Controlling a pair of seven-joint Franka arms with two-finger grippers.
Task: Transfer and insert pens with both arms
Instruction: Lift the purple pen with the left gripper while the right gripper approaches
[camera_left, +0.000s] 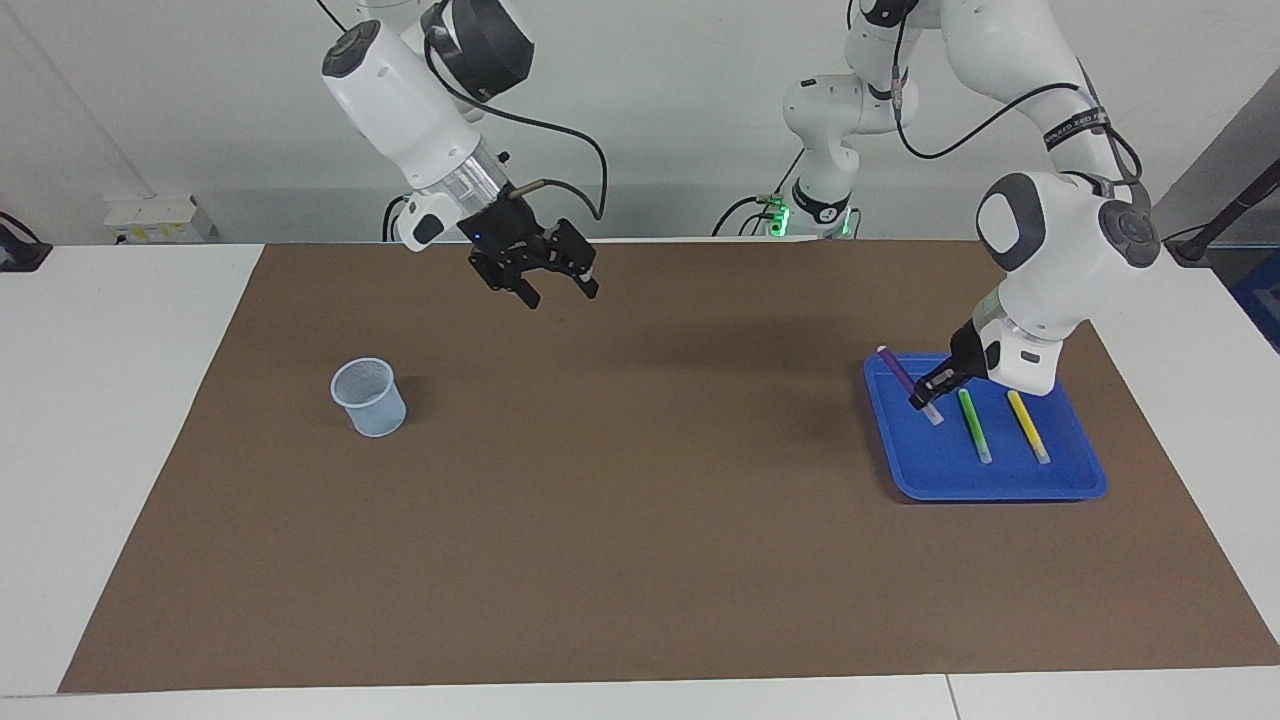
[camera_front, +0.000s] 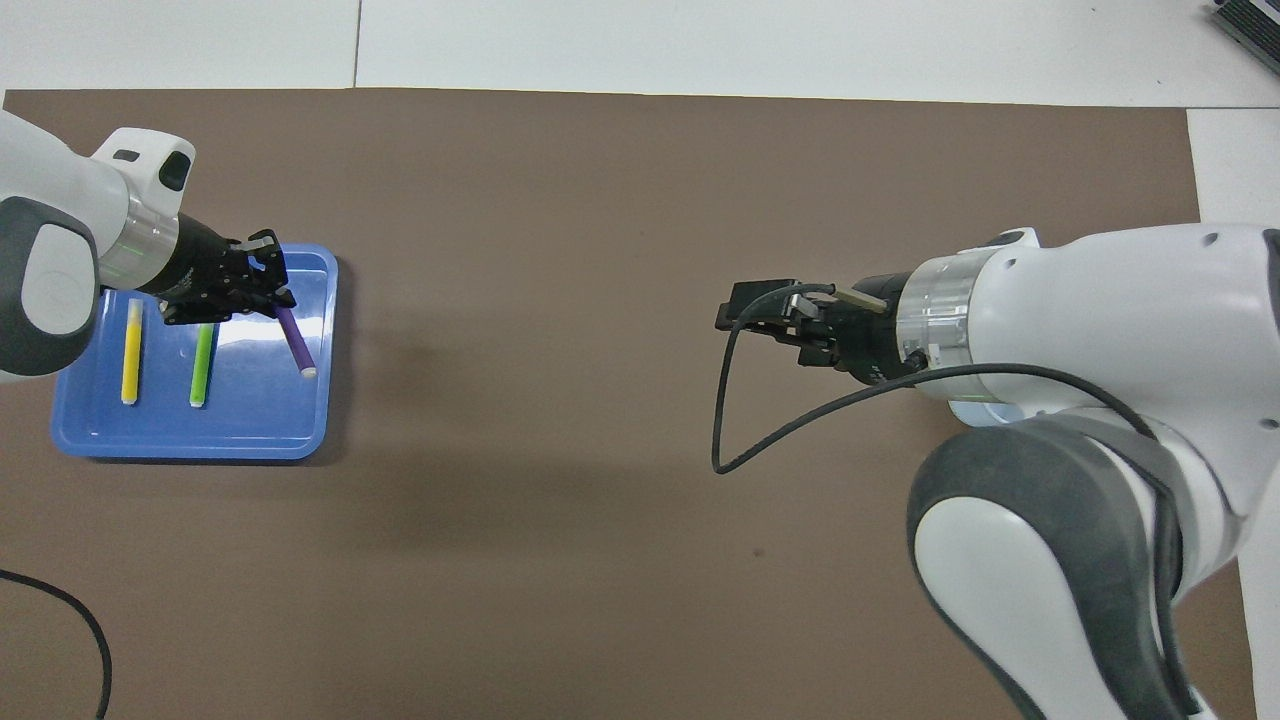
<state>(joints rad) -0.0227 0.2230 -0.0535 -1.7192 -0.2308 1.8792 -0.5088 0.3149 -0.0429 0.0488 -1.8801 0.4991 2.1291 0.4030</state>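
Where the brown mat (camera_left: 640, 560) runs along the table's (camera_left: 130, 400) edge on the robots' side, look up to find the right gripper (camera_left: 560, 293) (camera_front: 735, 308), hanging in the air over bare mat toward the right arm's end, with fingers spread as wide as they go, gripping nothing and touching nothing. Lower down, on the mat toward that same end and well apart from that gripper, find a small pale blue cup (camera_left: 368, 398), upright and open-mouthed, largely covered by the right arm in the overhead view. Toward the left arm's end, close to the mat's edge there, find a blue tray (camera_left: 990, 490) (camera_front: 190, 448) lying flat. Over the tray's half toward the mat's middle, note the left gripper (camera_left: 925, 395) (camera_front: 270, 300), clamped tight on the purple pen (camera_left: 897, 370) (camera_front: 295, 340) near the end farther from the robots. Note that pen held at a slant, with its free end jutting toward the tray's rim on the side of the mat's middle; cannot tell whether any part of it meets the tray floor. Just beside it, flat on the tray floor, see the green pen (camera_left: 972, 425) (camera_front: 202, 365), and next along toward the table's end the yellow pen (camera_left: 1028, 426) (camera_front: 131, 350), lying roughly parallel, apart from each other and untouched by either gripper.
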